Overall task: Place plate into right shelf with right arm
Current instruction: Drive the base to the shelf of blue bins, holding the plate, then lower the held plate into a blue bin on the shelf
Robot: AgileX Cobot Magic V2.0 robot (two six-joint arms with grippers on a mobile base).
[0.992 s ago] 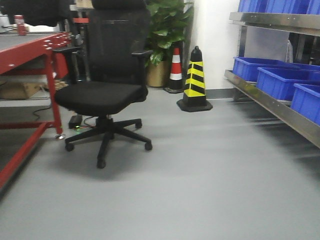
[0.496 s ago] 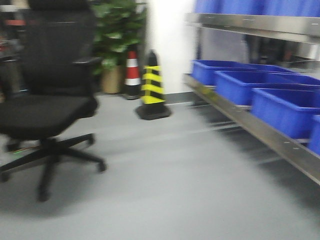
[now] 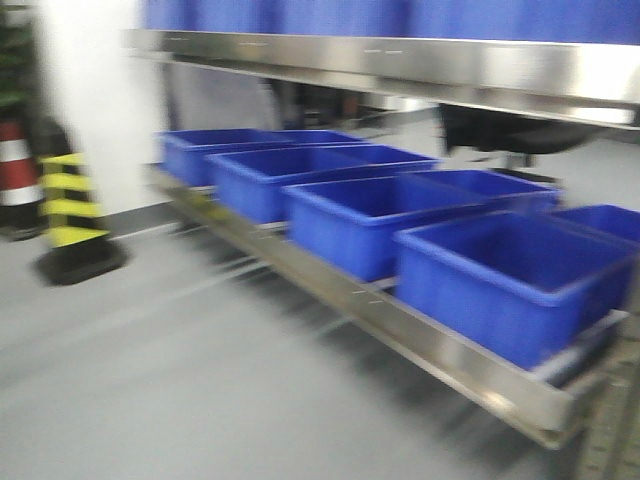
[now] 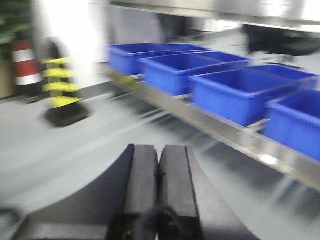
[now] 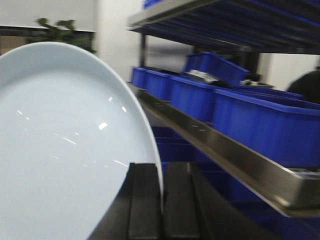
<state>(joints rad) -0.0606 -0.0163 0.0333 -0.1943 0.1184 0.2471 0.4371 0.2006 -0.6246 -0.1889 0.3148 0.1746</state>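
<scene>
Glossy pale plate (image 5: pixel 65 150) stands on edge near steel right shelf (image 5: pixel 225 152).

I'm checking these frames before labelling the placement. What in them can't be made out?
Front view: motion blur smears the right shelf and blue bins; their contents are unreadable, and the upper level is cut by the top edge.
Right wrist view: the plate, held in the right pincer, runs off the left and bottom edges.
Left wrist view: blurred; the left pincer is cut by the bottom edge.

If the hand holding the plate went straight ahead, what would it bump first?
Probably the right shelf, its steel front edge, just ahead of the right gripper and plate. Depth is blurry, so I'm not certain.
</scene>
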